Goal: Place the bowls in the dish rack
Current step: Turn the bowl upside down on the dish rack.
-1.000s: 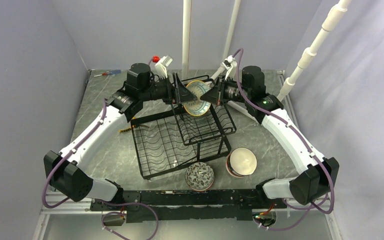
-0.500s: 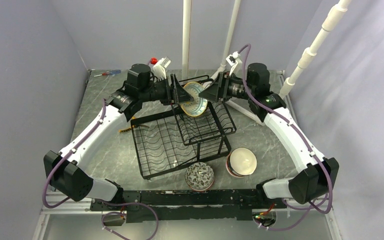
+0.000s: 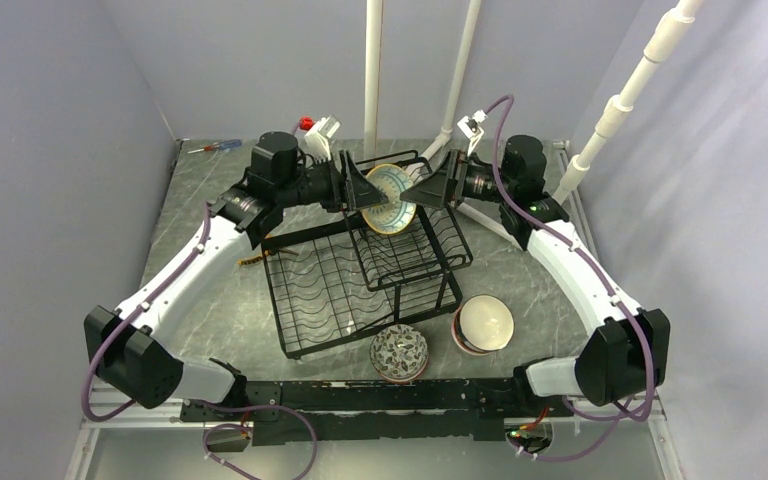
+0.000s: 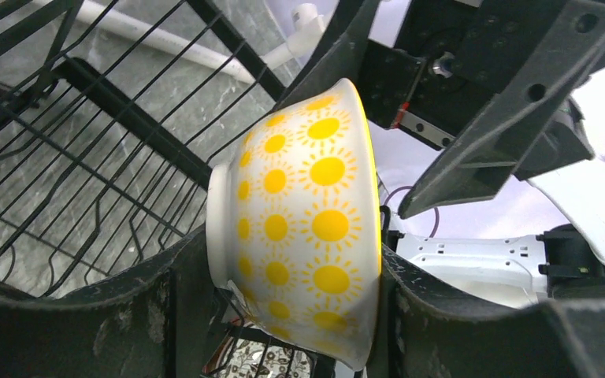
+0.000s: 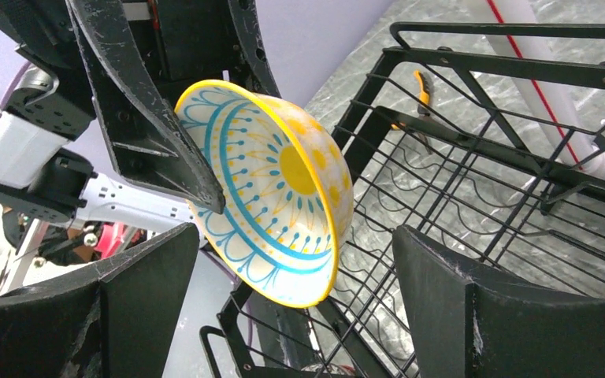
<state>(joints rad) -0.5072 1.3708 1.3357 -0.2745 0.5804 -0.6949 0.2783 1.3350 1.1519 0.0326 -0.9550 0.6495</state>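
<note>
A yellow sun-dotted bowl (image 3: 392,200) stands on edge above the back of the black wire dish rack (image 3: 330,290), over its raised basket tier (image 3: 430,250). My left gripper (image 3: 368,196) is shut on this bowl: in the left wrist view the bowl (image 4: 307,220) sits between both fingers, foot against one, rim against the other. My right gripper (image 3: 426,190) is open just right of it. In the right wrist view the bowl's blue-lined inside (image 5: 276,189) faces me, clear of both fingers (image 5: 457,299). A dark-patterned bowl (image 3: 399,352) and a pink-red bowl (image 3: 482,323) rest on the table in front of the rack.
Two white poles (image 3: 372,70) rise behind the rack, and a slanted white pipe (image 3: 620,100) stands at the right. A screwdriver (image 3: 215,146) lies at the back left. Grey walls close in both sides.
My right gripper opened, let go of the yellow bowl and turned a little in place. My left gripper closed a little on the bowl and now holds it alone.
</note>
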